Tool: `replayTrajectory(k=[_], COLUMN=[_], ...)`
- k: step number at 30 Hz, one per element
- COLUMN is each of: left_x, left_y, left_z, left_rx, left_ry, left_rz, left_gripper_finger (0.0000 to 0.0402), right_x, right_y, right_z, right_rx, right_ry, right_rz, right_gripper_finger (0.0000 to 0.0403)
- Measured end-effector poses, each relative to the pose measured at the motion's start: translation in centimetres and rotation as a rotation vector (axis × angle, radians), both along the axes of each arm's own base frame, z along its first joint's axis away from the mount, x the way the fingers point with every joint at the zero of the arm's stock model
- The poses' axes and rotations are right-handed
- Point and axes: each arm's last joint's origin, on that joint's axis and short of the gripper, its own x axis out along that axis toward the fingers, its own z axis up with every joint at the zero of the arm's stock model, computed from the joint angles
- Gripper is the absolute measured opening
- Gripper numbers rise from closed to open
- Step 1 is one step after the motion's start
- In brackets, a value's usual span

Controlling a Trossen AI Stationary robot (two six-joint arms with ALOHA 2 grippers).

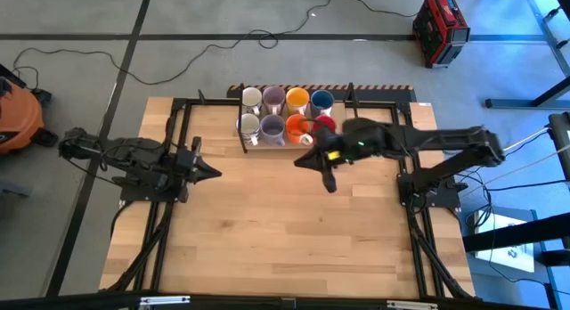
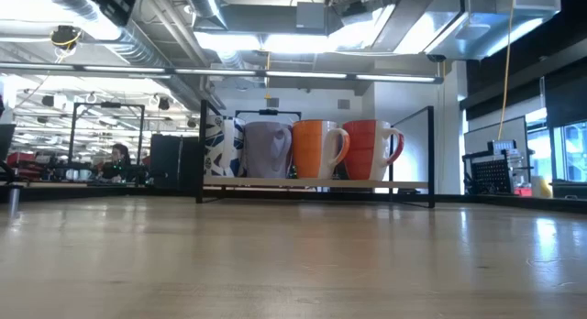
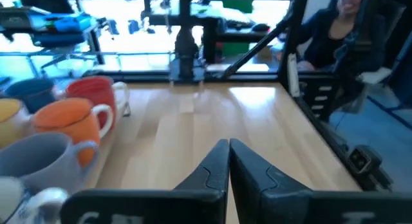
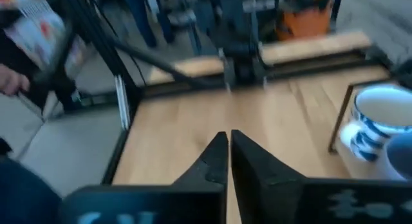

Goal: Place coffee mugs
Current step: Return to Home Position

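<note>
Eight mugs [image 1: 272, 126] stand in two rows of four on the shelf [image 2: 275, 183] at the counter's [image 1: 267, 239] far edge, the rows running 9 to 3 o'clock as seen from overhead. The red mug [image 1: 325, 124] takes the near row's 3 o'clock end, beside the orange mug [image 1: 297, 129]. The right hand [image 1: 329, 182] hangs over bare counter, apart from the shelf, with the orange mug at its 12 o'clock. It grips nothing, and its fingers appear pressed together, though its wrist view is soft. It is the nearer hand to the mugs. Its base lies toward 3 o'clock, so a retreat there would carry it away from the shelf. The left hand [image 1: 210, 171] waits at the counter's 9 o'clock side, closed and empty.
</note>
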Motion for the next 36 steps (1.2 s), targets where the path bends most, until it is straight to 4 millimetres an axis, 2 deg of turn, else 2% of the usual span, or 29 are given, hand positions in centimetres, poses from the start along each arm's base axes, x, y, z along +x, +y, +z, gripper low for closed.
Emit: replayTrajectory(k=[7, 10, 14, 19, 26, 32, 36], left_x=[-0.6, -0.5, -0.5, -0.5, -0.4, -0.8, -1.3], left_y=[0.2, 0.2, 0.2, 0.4, 0.3, 0.2, 0.3], left_z=[-0.6, -0.6, -0.3, -0.3, -1.3, -2.7, -3.1], left_rx=[0.005, 0.006, 0.009, 0.030, 0.091, 0.078, 0.072], left_ry=[0.003, 0.008, -0.020, -0.027, -0.016, -0.077, -0.129], left_rz=[0.023, 0.023, 0.034, 0.087, 0.039, -0.014, -0.031], left_gripper_finger=[0.0001, 0.0001, 0.0001, 0.0000, 0.0000, 0.0000, 0.0000], right_x=[-4.6, -6.4, -8.3, -8.8, -9.2, -11.4, -13.4], right_y=[1.0, 1.2, 1.1, 1.0, 2.0, 1.6, 1.2], right_z=[-3.9, -6.2, -9.2, -11.3, -11.1, -12.4, -14.0], right_rx=[0.100, 0.107, 0.250, 0.409, 0.182, 0.109, 0.084], right_ry=[-0.254, -0.295, -0.240, -0.156, -0.188, -0.301, -0.395], right_rz=[-0.055, -0.093, -0.189, -0.244, -0.102, -0.072, -0.070], right_gripper_finger=[0.0006, 0.0004, 0.0001, 0.0003, 0.0003, 0.0003, 0.0003])
